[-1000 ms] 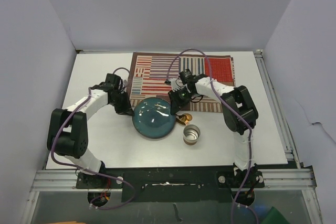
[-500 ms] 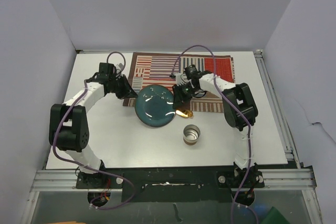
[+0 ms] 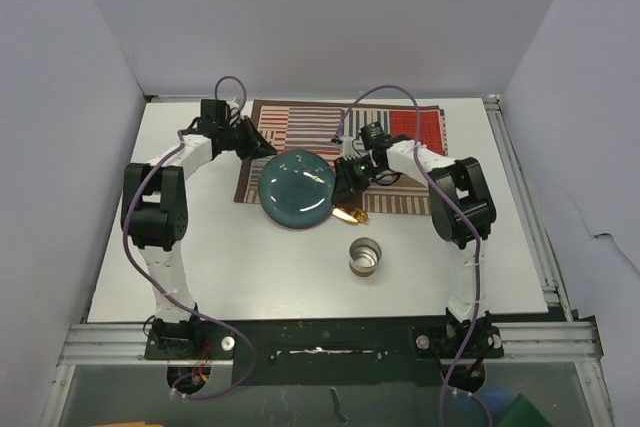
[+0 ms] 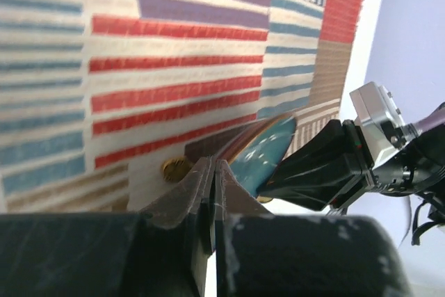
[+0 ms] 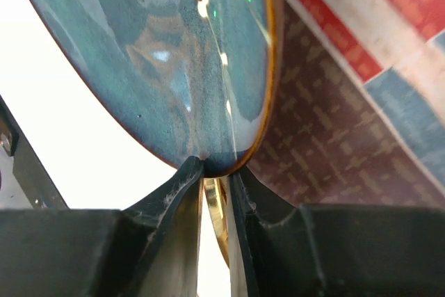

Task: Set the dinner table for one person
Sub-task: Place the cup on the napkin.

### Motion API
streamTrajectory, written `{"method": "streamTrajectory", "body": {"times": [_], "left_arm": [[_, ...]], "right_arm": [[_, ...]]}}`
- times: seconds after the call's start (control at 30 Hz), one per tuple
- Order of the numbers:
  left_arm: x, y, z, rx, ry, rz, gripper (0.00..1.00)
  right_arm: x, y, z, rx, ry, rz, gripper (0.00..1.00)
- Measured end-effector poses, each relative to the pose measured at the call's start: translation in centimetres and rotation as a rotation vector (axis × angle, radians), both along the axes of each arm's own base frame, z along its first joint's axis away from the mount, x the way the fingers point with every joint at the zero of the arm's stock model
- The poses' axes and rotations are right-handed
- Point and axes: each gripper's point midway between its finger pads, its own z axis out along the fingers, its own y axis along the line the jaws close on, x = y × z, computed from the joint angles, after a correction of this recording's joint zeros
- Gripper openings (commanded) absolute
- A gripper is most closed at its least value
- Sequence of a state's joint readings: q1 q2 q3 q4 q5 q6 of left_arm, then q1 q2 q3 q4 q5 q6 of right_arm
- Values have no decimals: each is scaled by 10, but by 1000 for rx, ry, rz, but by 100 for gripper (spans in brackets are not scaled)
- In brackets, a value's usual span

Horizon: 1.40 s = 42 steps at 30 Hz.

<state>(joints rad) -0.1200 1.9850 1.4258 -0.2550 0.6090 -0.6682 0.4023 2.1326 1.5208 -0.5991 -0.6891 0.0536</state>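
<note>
A round dark blue plate is held between both grippers, half over the near edge of the striped placemat on the white dinner table. My left gripper is shut on the plate's left rim. In the left wrist view its jaws are pressed together where the plate shows edge-on. My right gripper is shut on the right rim. In the right wrist view both fingertips pinch the glossy plate above the placemat.
A small gold-coloured object lies just near of the plate's right side, by the placemat edge. A metal cup stands upright nearer the arm bases. Aluminium rails edge the table on the right.
Both arms carried the plate away from the near side onto the placemat's near edge. The left arm swung towards the far side. The cup stayed put; the gold object shifted slightly towards the far side.
</note>
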Motion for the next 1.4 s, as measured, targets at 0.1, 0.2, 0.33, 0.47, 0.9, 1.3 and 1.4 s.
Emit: {"method": "streamTrajectory", "body": {"times": [0.1, 0.2, 0.33, 0.47, 0.9, 1.3, 1.4], "left_arm": [[20, -15, 0, -60, -24, -27, 0], [39, -29, 1, -123, -52, -49, 0], [61, -43, 2, -196, -88, -69, 0], [77, -52, 2, -251, -110, -79, 0], [84, -44, -15, -167, -90, -58, 30], [32, 19, -16, 162, -42, 119, 61], [28, 31, -16, 205, -52, 144, 62]], "right_arm": [[10, 3, 4, 27, -42, 0, 0], [21, 3, 12, 38, -80, -6, 0], [47, 6, 32, 62, -155, -9, 0], [92, -8, 49, 81, -234, -51, 0], [132, -53, 23, 108, -165, -134, 27], [47, -25, 33, 289, -5, -26, 37], [48, -21, 41, 336, -17, -14, 37]]}}
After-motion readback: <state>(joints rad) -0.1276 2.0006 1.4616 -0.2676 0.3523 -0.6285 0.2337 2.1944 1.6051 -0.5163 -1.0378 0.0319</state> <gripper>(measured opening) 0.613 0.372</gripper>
